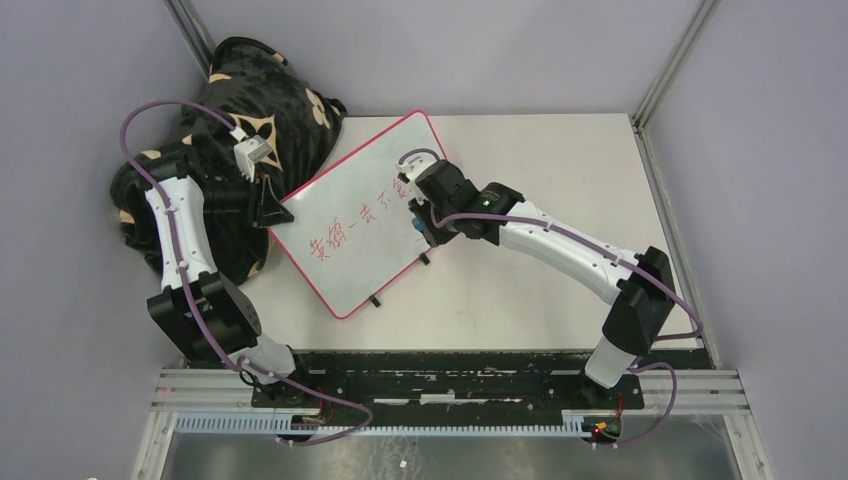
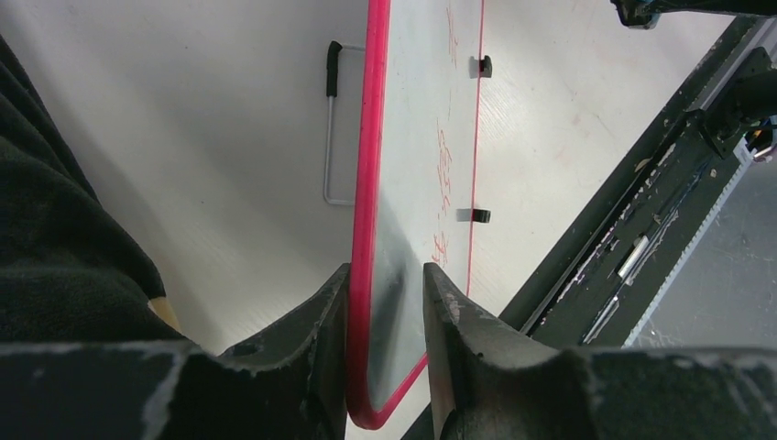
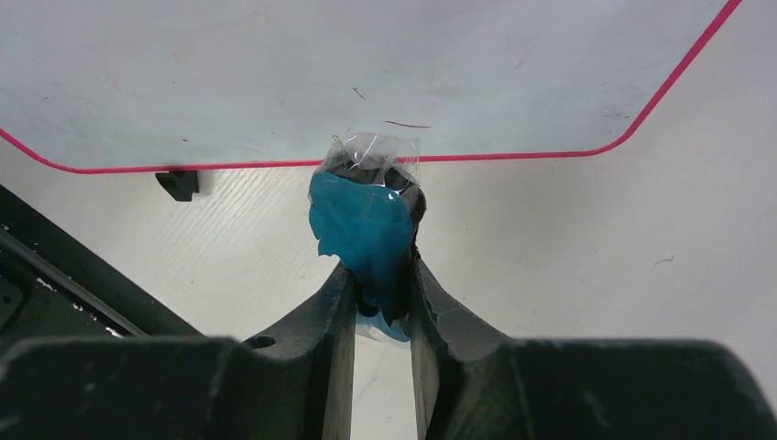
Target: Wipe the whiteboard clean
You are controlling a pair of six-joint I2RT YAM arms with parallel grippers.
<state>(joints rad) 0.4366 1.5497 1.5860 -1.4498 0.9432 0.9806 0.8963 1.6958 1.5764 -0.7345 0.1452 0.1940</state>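
1. Location: the large flat white whiteboard with a thin red-pink rim (image 1: 345,185) stands propped up at a slant, diagonally over the left-centre of the white tabletop (image 1: 560,160). One corner is turned toward the far edge and another toward the near edge. Red handwriting (image 1: 345,232) runs across its middle.
2. Risk, board slip: the black two-finger left end effector (image 2: 385,275) straddles the board corner nearest the tabletop's left edge. Whether its fingers actually press on the rim cannot be told. If the hold is loose, the board is likely to be rotated or pushed across the tabletop by the wiping force.
3. Risk, eraser loss: the soft blue eraser block wrapped in clear film (image 3: 362,225) is clamped between the jaws of the black right end effector (image 1: 422,218), its tip at the rim. The block could be bent or pulled from the grip if it is dragged over the rim. The loose film could also catch there.
4. Risk, snagging: the dark patterned cloth (image 1: 270,90) at the far-left corner lies just beside the left end effector and could be caught.
5. Left arm pose: the elbow is folded near the left edge and the wrist is turned inward toward the board.
6. Right arm pose: the arm is extended diagonally from the near-right base toward the tabletop's centre, with the wrist pitched down at the board's edge.
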